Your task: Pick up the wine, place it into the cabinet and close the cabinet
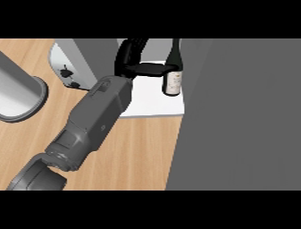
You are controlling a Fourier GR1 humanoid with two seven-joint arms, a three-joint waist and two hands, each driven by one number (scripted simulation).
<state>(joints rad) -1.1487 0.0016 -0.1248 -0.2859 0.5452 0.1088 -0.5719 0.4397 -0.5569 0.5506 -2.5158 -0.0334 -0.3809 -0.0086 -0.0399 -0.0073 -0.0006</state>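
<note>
A dark wine bottle [172, 80] with a pale label stands upright on the white cabinet shelf [149, 107], close to the big grey cabinet panel [252, 116] on the right. My left hand [131, 60] reaches in from the lower left. Its fingers curl at the bottle's left side, and one black digit [151, 69] lies across to the bottle's shoulder. The bottle's base rests on the shelf. My right hand does not show in the view.
A pale grey cylinder with a flanged base [17, 96] stands on the wooden counter [133, 152] at the left. A white part with black marks [64, 71] and a grey wall [97, 56] edge the cabinet's left side.
</note>
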